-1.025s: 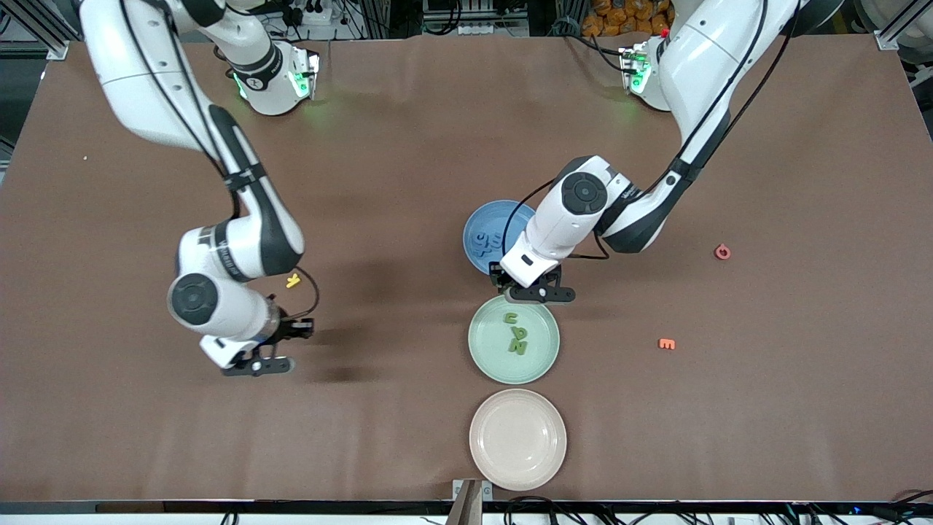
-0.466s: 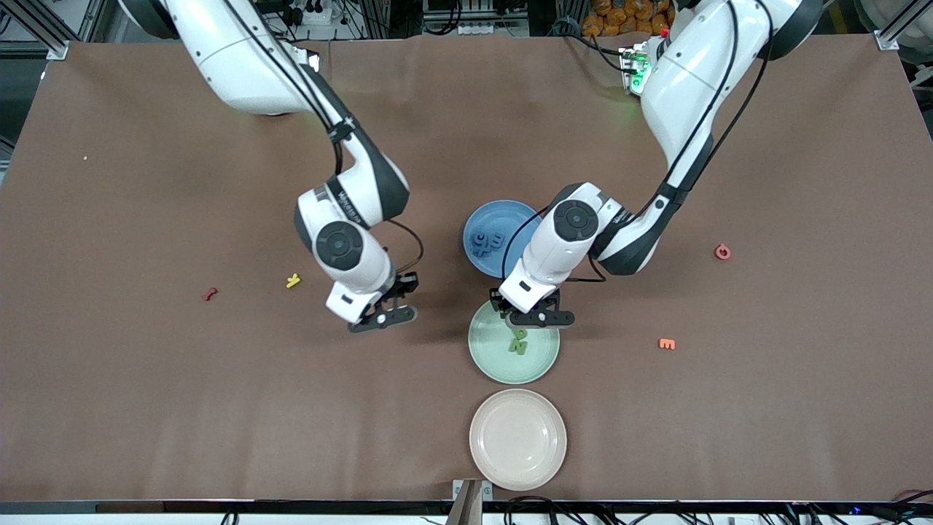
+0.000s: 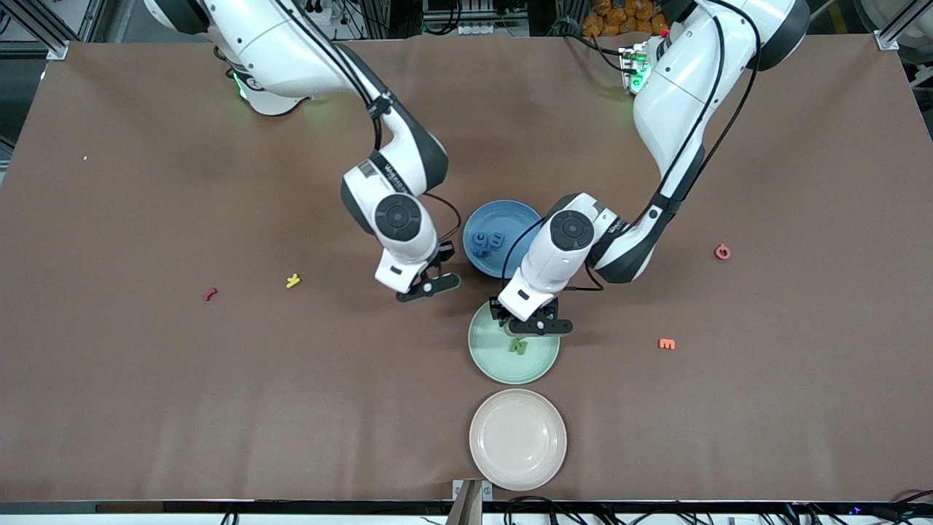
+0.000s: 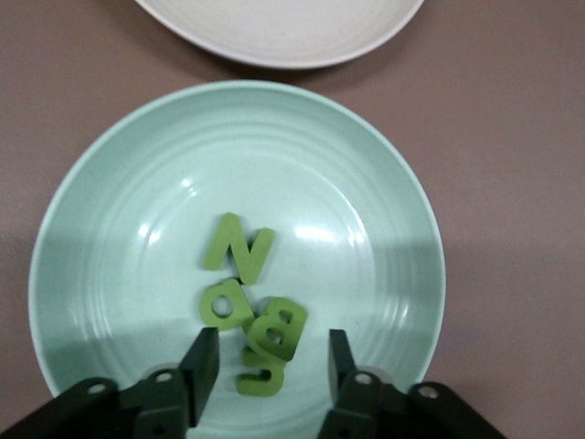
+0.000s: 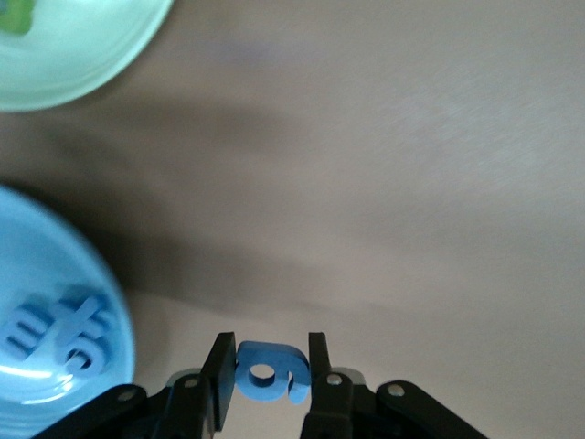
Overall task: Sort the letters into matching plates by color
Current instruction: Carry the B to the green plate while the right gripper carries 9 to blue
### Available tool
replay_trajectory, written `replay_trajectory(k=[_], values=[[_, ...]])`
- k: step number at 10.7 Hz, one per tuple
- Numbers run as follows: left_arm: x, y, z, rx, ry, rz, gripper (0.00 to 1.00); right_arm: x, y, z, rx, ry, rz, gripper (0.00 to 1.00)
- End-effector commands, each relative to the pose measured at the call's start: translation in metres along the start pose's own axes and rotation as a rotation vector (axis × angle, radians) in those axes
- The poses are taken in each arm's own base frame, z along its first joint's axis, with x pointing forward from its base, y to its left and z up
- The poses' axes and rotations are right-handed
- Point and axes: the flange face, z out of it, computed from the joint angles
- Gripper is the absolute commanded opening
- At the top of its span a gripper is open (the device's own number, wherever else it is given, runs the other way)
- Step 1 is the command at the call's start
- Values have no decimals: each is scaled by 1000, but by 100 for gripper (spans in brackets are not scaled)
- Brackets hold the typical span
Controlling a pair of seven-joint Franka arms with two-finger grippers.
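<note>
Landmark: the glossy pale mint-green round plate (image 3: 514, 352) at mid-table.

Left gripper (image 3: 531, 323) hangs low over the mint plate's rim on the side toward the robots' bases. Fingers (image 4: 203, 363) parted, grasping nothing; between and just below them lie chunky green letters on the plate floor: an N (image 4: 238, 248), a rounded one with a hole (image 4: 225, 305) and a B-like piece (image 4: 271, 344), all touching or overlapping.

Right gripper (image 3: 425, 286) is over bare brown tabletop (image 3: 219, 408), beside the mint plate toward the right arm's end and slightly farther from the front camera. Fingers clenched on a small blue foam letter with a round hole (image 5: 269, 370), pinched by its sides.

Medium-blue glossy plate (image 3: 487, 222): just beside the mint plate, farther from the camera; blue letters (image 3: 487, 241) in it.

Pale pinkish-beige plate (image 3: 517, 439): just beside the mint plate, nearer the camera.

Loose on the table, well apart from the mint plate: yellow letter (image 3: 293, 280) and dark red letter (image 3: 210, 294) toward the right arm's end; orange E (image 3: 666, 343) and red ring-shaped letter (image 3: 721, 252) toward the left arm's end.
</note>
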Motion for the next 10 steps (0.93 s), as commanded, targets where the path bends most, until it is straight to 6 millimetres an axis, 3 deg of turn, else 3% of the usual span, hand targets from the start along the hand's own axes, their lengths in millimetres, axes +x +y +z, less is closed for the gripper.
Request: replay_trajectory(k=[1,4,7,10], values=[[20,-3,-21,1,52,7,100,-19,-39,14,17,-41,10,30],[51,-13,-73,-9,120,-20,100,-35,-74,26,40,-64,-15,30],[57,-20,-120,89,61,-32,100,-32,-102,22,85,-51,-11,30],[51,-21,-173,202,-9,-32,100,-25,-117,18,114,-31,-16,30]])
